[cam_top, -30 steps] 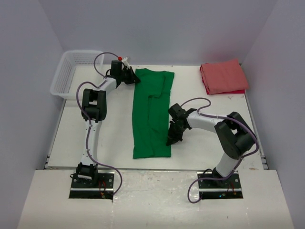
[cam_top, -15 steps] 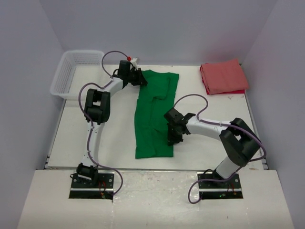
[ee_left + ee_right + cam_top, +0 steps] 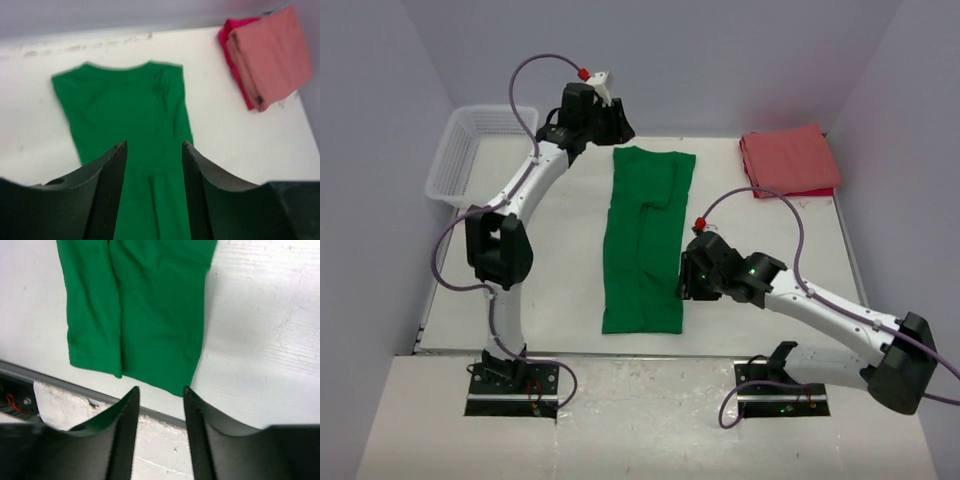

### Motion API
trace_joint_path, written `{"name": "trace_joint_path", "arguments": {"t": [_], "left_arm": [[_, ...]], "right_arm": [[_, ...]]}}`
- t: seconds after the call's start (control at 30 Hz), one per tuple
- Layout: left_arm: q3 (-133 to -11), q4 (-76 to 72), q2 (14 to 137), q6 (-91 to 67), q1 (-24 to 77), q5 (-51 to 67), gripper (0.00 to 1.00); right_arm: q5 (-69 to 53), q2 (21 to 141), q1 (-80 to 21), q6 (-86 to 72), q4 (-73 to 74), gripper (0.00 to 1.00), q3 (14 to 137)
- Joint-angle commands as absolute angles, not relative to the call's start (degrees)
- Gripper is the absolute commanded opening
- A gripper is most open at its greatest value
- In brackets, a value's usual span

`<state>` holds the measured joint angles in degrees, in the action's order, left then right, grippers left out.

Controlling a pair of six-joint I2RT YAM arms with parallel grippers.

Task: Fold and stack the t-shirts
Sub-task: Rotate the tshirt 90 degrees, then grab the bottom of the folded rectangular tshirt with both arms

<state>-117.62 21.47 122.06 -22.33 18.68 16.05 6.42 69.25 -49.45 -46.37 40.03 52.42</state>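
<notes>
The green t-shirt (image 3: 645, 240) lies on the table folded into a long narrow strip, collar end at the back; it also shows in the left wrist view (image 3: 130, 115) and the right wrist view (image 3: 145, 305). The salmon-red t-shirt (image 3: 788, 160) lies folded at the back right; it also shows in the left wrist view (image 3: 270, 55). My left gripper (image 3: 617, 128) is open and empty, raised above the shirt's far end. My right gripper (image 3: 686, 285) is open and empty, raised beside the shirt's near right edge.
A white mesh basket (image 3: 470, 150) stands at the back left corner. The table's near edge (image 3: 100, 392) runs just below the shirt's hem. Grey walls close in the back and both sides.
Both arms have lifted off the shirt. The left gripper rose up and back from the collar end. The right gripper rose from the shirt's right edge. The shirt lies slightly further right.
</notes>
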Motion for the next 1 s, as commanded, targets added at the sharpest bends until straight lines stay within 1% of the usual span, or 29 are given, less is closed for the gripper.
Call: {"name": "trace_joint_path", "arguments": {"t": [0.0, 0.03, 0.07, 0.1, 0.17, 0.2, 0.23, 0.3, 0.33, 0.4, 0.47, 0.77, 0.9, 0.97], "left_arm": [[-106.1, 34.2, 114.2, -27.5, 21.6, 4.1, 0.50], [-101.1, 33.0, 108.0, -28.2, 23.1, 3.3, 0.50], [-90.6, 32.1, 104.5, -30.0, 23.7, 2.3, 0.51], [-85.2, 31.3, 97.9, -31.0, 24.9, 1.6, 0.51], [-75.6, 28.0, 91.6, -31.7, 25.6, 2.9, 0.51], [-67.8, 27.0, 88.9, -31.9, 25.6, 5.1, 0.51], [-64.7, 26.1, 84.3, -32.3, 25.6, 6.3, 0.52], [-58.1, 26.1, 79.0, -31.6, 25.6, 9.7, 0.52], [-56.9, 27.1, 77.5, -31.5, 25.6, 9.8, 0.52], [-53.2, 27.1, 73.1, -31.4, 25.6, 9.7, 0.52], [-51.1, 26.8, 71.1, -30.9, 25.6, 9.9, 0.53], [-46.2, 26.8, 69.8, -30.5, 25.7, 12.7, 0.53], [-44.8, 27.1, 69.9, -30.6, 25.8, 12.3, 0.52], [-44.3, 27.8, 70.0, -30.7, 25.8, 12.4, 0.52]], "right_arm": [[4.2, 64.2, -49.7, -49.0, 38.4, 0.44, 45.6], [2.5, 62.8, -49.7, -49.5, 36.3, 0.46, 44.0], [2.3, 62.2, -50.0, -50.3, 35.8, 0.47, 41.6], [2.5, 61.6, -50.1, -50.6, 35.1, 0.47, 40.4], [2.6, 60.4, -50.0, -51.1, 33.4, 0.48, 37.3], [1.9, 60.0, -50.1, -51.2, 32.0, 0.48, 36.0], [0.4, 59.9, -50.1, -51.1, 29.0, 0.48, 33.8], [-1.8, 60.1, -50.1, -51.5, 25.4, 0.49, 31.4], [-3.0, 60.4, -50.1, -51.7, 21.7, 0.50, 30.3], [-4.1, 61.0, -50.1, -53.3, 18.7, 0.50, 27.6], [-4.5, 61.4, -50.1, -54.1, 15.5, 0.50, 25.9], [-7.5, 68.7, -50.1, -55.6, 8.3, 0.49, 24.5], [-7.6, 69.2, -50.3, -57.0, 8.4, 0.46, 24.5], [-6.9, 68.2, -50.7, -57.6, 9.1, 0.41, 24.5]]}}
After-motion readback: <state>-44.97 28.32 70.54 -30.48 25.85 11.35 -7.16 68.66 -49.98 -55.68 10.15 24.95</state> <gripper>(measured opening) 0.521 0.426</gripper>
